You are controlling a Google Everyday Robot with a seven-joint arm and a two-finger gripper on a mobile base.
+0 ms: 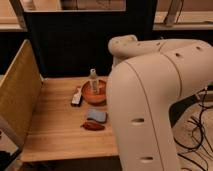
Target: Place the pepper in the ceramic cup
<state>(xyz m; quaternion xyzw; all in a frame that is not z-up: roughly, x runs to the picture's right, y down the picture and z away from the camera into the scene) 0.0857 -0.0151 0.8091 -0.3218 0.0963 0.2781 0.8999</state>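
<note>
The dark red pepper [93,126] lies on the wooden table [55,125], just in front of the blue-grey sponge [96,116]. The ceramic cup does not show; it may be hidden behind my arm. My white arm [150,100] fills the right half of the view and covers the right side of the table. The gripper is out of sight, somewhere beyond or behind the arm.
A wide orange-red bowl [94,94] stands at the table's back, with a clear bottle [93,79] at it. A small white object [77,96] lies left of the bowl. A wooden side panel [17,95] walls the left edge. Cables [197,130] lie on the floor at right.
</note>
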